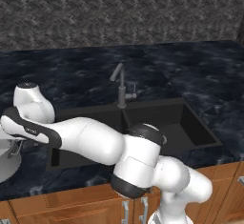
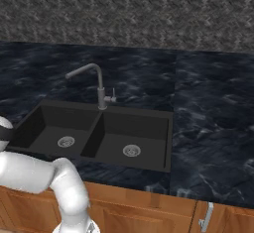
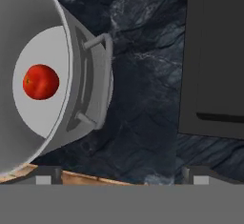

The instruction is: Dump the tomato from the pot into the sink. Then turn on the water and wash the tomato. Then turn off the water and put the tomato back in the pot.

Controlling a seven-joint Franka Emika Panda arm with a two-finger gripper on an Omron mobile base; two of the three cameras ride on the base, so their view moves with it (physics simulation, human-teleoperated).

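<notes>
Pot (image 3: pixel 90 89): far left on the surface, just beside the sink's left edge. Silver-grey metal, wide, with a pale, smooth interior. In the hand view it fills the left side; one loop handle (image 3: pixel 97 44) juts from the outer wall toward the sink. In the left base view a pale curved piece of it shows at the left edge, under the arm.
Tomato (image 3: pixel 41 81): lies on the pot's pale floor. Small, round, bright red, glossy, with a faint darker mark on its left side. Sits clear of the pot wall.
Hand (image 3: pixel 121 180): above the strip of surface between pot and sink, fingers spread wide, nothing between them. Fingertips (image 3: pixel 47 178) show as small grey blocks at the bottom of the hand view, one near the pot, one near the sink.
Arm (image 1: pixel 90 139): white with dark joints, stretched left across the front of the sink toward the pot.
Surface (image 2: pixel 213 128): dark blue-black marbled stone, over wooden cabinet fronts (image 2: pixel 149 212).
Sink (image 2: pixel 171 133): matte black, rectangular, two basins with a centre divider. Round silver drain (image 2: pixel 66 141) in the left basin, another in the right. Both basins dry as far as can be seen.
Faucet (image 2: pixel 100 90): grey, behind the divider, spout turned over the left basin; small lever on its right side.
Wall (image 2: pixel 129 14): grey speckled stone behind the surface.
</notes>
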